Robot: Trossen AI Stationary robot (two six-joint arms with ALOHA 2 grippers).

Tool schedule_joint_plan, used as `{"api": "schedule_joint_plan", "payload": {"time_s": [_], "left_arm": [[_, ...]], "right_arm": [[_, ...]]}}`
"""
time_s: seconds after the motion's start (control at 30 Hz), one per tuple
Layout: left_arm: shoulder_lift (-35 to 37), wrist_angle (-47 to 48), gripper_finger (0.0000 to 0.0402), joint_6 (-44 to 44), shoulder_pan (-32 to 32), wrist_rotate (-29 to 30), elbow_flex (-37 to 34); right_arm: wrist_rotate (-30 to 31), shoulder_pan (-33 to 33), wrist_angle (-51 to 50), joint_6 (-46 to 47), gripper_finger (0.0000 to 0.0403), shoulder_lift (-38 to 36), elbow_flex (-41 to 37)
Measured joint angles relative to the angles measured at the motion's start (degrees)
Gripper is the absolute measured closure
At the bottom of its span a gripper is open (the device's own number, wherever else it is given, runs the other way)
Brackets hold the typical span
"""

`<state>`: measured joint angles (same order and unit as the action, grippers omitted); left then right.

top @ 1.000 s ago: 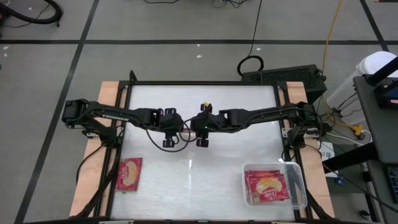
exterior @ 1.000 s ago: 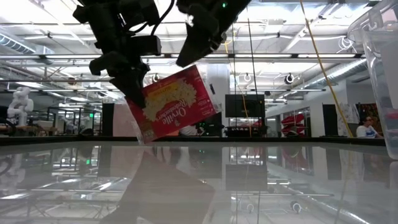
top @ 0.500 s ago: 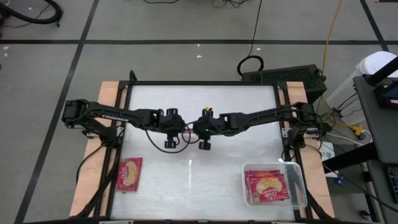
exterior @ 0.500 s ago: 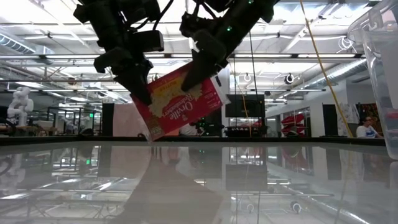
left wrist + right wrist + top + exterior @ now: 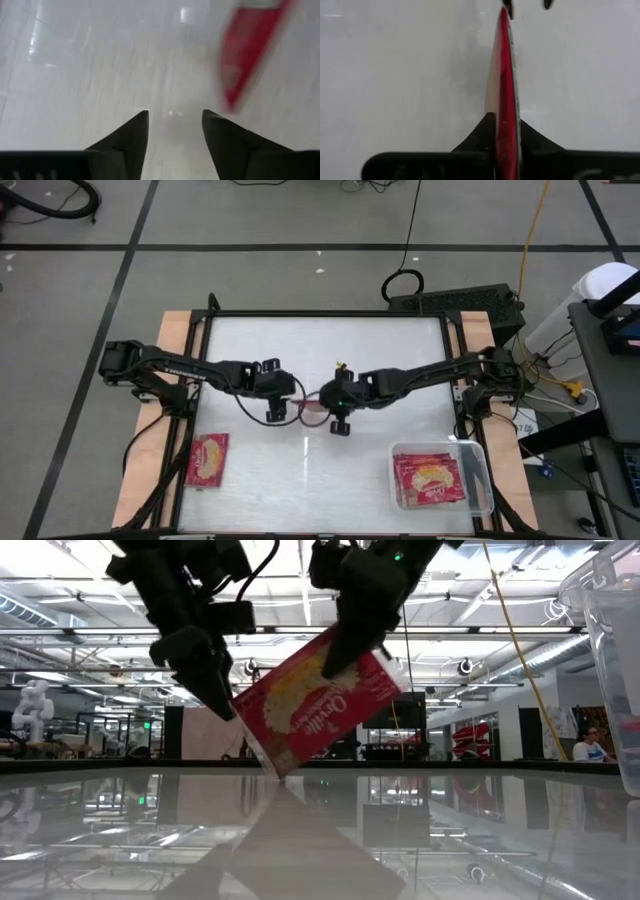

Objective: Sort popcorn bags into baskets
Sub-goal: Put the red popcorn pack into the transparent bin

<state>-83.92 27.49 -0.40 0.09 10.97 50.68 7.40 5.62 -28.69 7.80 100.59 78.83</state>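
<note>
A red popcorn bag (image 5: 320,710) hangs tilted above mid-table, with my right gripper (image 5: 350,645) shut on it. It shows edge-on in the right wrist view (image 5: 502,75). My left gripper (image 5: 175,120) stands open just to the bag's left (image 5: 275,412), and the bag (image 5: 245,55) lies off to the side of its fingers, not between them. A second popcorn bag (image 5: 207,459) lies flat at the near left. The clear basket (image 5: 483,480) at the near right holds more red bags (image 5: 430,480). My right gripper pinches the bag's upper edge (image 5: 345,655) between its two fingers (image 5: 487,131), one on each flat face. The fingers slant down from above. The bag hangs below them, tilted with one corner (image 5: 275,765) lowest, clear of the table.
Wooden boards (image 5: 140,480) flank the white table top on both sides. Free table surface (image 5: 300,480) lies between the loose bag and the basket. Cables and a black box (image 5: 455,302) lie on the floor beyond the far edge.
My right gripper has shut on the bag's upper edge and gone down, toward the near edge and a little right. My left gripper has opened and let the bag go. The bag has shifted right with the right gripper and tipped further over.
</note>
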Motion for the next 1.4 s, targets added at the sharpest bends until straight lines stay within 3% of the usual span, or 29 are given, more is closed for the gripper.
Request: {"api": "schedule_joint_plan", "payload": {"time_s": [0.2,0.43,0.63,0.93,1.07,1.27,1.4], "left_arm": [[0.22,-10.82,0.0200,-3.58,-3.67,1.49,-7.18],[3.56,-21.32,0.0219,-7.22,-8.32,0.08,-14.20],[3.85,-36.01,0.0207,-8.03,-11.69,-3.22,-20.75],[3.82,-54.69,0.0166,-5.28,-15.26,-3.11,-26.67],[3.82,-54.85,0.0215,-4.64,-15.97,-2.60,-26.72],[3.80,-54.58,0.0372,-4.47,-15.03,-1.26,-26.74],[3.80,-55.00,0.0373,-4.91,-14.09,-0.70,-26.68]], "right_arm": [[2.82,4.33,-1.84,3.25,0.0386,-0.10,0.00],[9.14,8.47,-1.34,3.76,0.0389,-0.08,-0.10],[10.63,10.32,11.33,4.34,0.0389,-0.43,-5.57],[10.48,8.63,44.24,-0.54,0.0388,-1.10,-20.32],[10.19,7.88,49.05,-0.97,0.0388,-1.10,-24.18],[9.84,7.77,49.76,0.28,0.0386,-1.19,-26.23],[8.00,7.55,44.34,5.19,0.0365,-3.92,-25.61]]}}
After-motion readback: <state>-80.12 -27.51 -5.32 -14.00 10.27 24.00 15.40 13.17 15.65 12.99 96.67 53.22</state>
